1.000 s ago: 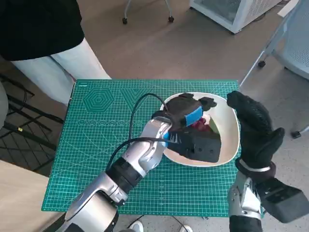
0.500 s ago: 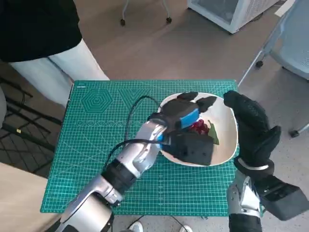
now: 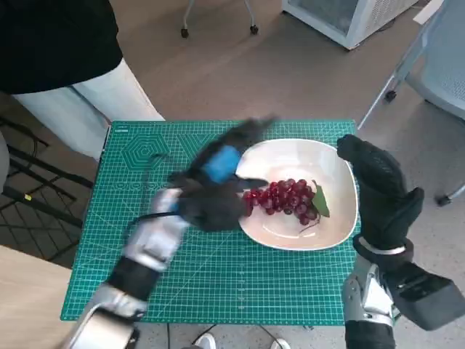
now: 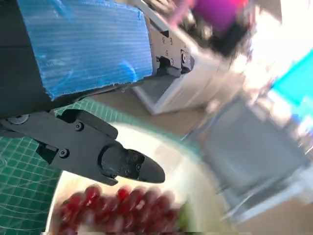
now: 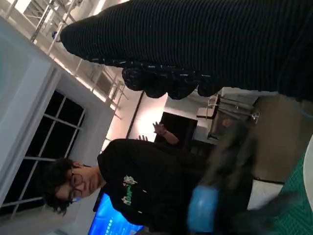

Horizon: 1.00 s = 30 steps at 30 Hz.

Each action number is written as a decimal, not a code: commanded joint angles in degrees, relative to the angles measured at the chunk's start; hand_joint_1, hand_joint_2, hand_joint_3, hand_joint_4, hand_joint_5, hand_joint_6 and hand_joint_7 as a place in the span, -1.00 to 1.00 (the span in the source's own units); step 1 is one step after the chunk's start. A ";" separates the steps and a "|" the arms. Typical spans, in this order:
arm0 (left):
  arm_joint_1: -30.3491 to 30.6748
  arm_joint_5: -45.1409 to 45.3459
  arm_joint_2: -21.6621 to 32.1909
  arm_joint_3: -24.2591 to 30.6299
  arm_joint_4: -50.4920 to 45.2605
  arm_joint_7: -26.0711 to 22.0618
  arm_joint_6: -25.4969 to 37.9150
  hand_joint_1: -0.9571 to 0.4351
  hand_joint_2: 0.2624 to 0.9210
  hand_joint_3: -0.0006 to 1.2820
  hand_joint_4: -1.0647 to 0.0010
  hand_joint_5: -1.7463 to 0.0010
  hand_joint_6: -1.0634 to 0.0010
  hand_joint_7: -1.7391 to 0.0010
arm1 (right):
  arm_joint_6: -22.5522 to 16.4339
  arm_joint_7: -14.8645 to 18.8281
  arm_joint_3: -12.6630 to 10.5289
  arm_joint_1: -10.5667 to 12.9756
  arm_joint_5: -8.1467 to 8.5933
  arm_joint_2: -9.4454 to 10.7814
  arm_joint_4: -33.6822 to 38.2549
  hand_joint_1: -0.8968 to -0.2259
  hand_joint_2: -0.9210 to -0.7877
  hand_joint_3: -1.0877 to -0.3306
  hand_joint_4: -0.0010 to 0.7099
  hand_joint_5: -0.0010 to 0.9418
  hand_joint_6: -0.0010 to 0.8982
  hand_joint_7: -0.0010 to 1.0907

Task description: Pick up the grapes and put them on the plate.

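A bunch of red grapes (image 3: 285, 198) with a green leaf lies in the white plate (image 3: 333, 169) on the green mat. In the left wrist view the grapes (image 4: 112, 208) show blurred below the black fingers (image 4: 122, 164). My left hand (image 3: 218, 174), blurred with motion, hangs over the plate's left rim with fingers spread and nothing in it. My right hand (image 3: 381, 196), gloved, is raised upright beside the plate's right edge and holds nothing; its fingers (image 5: 166, 81) look loosely curled.
The green cutting mat (image 3: 152, 218) covers the small table. A person in a black top (image 3: 58, 36) stands at the far left corner and also shows as a person (image 5: 132, 186) in the right wrist view. A white cabinet (image 3: 349, 18) and chair legs stand on the floor beyond.
My left hand has pulled back left from over the grapes to the plate's left rim. The grapes now lie uncovered in the plate. The right hand has barely moved.
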 commanded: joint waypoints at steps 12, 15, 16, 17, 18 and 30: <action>10.94 -26.13 -2.50 14.55 0.66 -9.89 -16.18 -0.33 1.00 -0.62 0.44 0.98 0.43 0.97 | 0.67 -0.46 0.58 -0.28 -0.46 0.30 0.67 -0.41 -1.00 0.12 0.04 -1.00 -0.60 -0.41; 12.47 -28.63 -2.44 15.70 -0.30 -11.79 -17.37 -0.30 1.00 -0.59 0.45 0.99 0.43 0.98 | 0.59 -0.34 0.56 -0.62 -0.46 0.24 1.09 -0.41 -1.00 0.11 0.04 -1.00 -0.60 -0.41; 12.92 -29.32 -2.45 16.04 -0.62 -12.31 -17.71 -0.28 1.00 -0.57 0.45 0.99 0.44 0.98 | 0.57 -0.29 0.55 -0.73 -0.44 0.22 1.23 -0.41 -1.00 0.11 0.04 -1.00 -0.60 -0.41; 13.36 -30.00 -2.48 16.38 -0.94 -12.80 -18.02 -0.28 1.00 -0.56 0.45 0.99 0.44 0.98 | 0.58 -0.25 0.56 -0.81 -0.42 0.21 1.30 -0.41 -1.00 0.11 0.04 -1.00 -0.60 -0.41; 13.80 -30.69 -2.53 16.72 -1.27 -13.28 -18.30 -0.27 1.00 -0.55 0.45 0.99 0.44 0.98 | 0.61 -0.22 0.57 -0.89 -0.39 0.21 1.33 -0.41 -1.00 0.11 0.04 -1.00 -0.60 -0.41; 17.41 -36.92 -4.03 19.92 -3.98 -17.03 -20.23 -0.23 1.00 -0.52 0.42 0.99 0.44 0.99 | 0.59 -0.26 0.77 -1.26 -0.67 0.20 1.59 -0.41 -1.00 0.09 0.04 -1.00 -0.61 -0.40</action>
